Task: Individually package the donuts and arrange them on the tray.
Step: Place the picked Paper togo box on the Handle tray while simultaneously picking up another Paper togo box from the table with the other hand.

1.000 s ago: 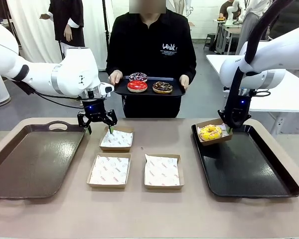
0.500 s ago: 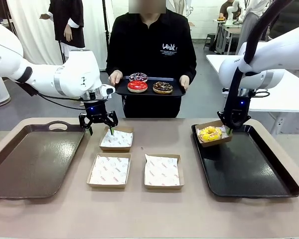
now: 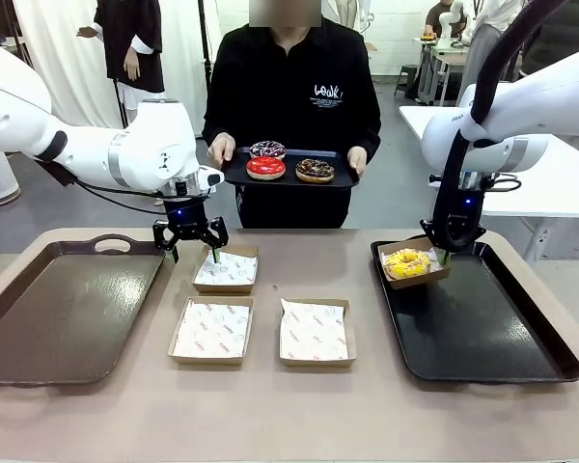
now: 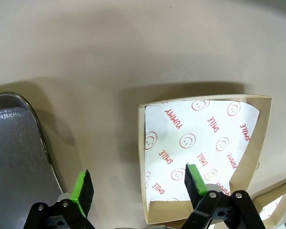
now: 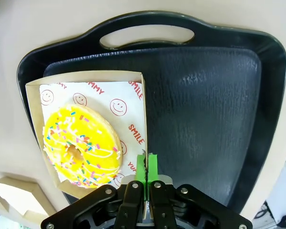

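Note:
A yellow sprinkled donut (image 3: 406, 261) (image 5: 81, 145) lies in a paper-lined box (image 3: 434, 273) (image 5: 131, 102) at the far left corner of the black tray (image 3: 482, 328) (image 5: 205, 105). The box rests against the tray's rim. My right gripper (image 3: 445, 255) (image 5: 147, 167) is shut on the box's side wall. A person holds a small tray (image 3: 289, 182) with a red donut (image 3: 265, 167), a purple one (image 3: 267, 149) and a chocolate one (image 3: 315, 170). My left gripper (image 3: 190, 248) (image 4: 139, 183) hangs open above the left edge of an empty box (image 3: 225, 269) (image 4: 200, 143).
Two more empty lined boxes (image 3: 212, 330) (image 3: 314, 331) sit side by side nearer the front. A large brown tray (image 3: 68, 309) (image 4: 14, 152) lies on the left of the table, close to my left gripper. Another table stands at the back right.
The right gripper has eased the box with the yellow donut slightly down and left at the tray's corner. The left gripper has drifted a little lower.

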Robot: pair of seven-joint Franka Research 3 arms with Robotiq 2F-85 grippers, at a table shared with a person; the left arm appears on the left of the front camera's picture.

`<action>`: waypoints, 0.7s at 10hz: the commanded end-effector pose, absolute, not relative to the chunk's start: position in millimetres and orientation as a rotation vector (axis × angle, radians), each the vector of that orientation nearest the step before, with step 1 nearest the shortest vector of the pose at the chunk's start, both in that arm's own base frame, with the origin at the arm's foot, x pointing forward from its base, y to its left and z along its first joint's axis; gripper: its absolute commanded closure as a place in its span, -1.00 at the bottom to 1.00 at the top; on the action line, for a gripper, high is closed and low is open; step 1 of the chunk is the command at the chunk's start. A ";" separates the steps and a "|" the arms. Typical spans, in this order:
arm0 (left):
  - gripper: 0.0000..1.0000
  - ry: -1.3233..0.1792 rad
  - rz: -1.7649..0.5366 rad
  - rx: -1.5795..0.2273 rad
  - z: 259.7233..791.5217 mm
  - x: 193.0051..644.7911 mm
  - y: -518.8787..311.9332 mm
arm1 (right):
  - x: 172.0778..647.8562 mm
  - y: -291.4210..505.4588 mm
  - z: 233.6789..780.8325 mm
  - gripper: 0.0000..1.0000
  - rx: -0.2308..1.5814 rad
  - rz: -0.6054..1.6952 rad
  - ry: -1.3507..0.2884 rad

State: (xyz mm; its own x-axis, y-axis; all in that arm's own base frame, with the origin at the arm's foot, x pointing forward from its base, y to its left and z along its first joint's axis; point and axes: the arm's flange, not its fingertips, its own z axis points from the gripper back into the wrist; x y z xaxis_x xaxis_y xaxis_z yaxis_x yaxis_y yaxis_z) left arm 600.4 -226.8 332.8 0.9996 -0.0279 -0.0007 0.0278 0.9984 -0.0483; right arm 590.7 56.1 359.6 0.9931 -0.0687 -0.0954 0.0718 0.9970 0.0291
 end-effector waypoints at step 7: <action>-1.00 -0.037 0.005 0.021 328.9 605.3 -232.6 | 596.6 57.0 357.3 0.97 -0.006 -0.107 0.060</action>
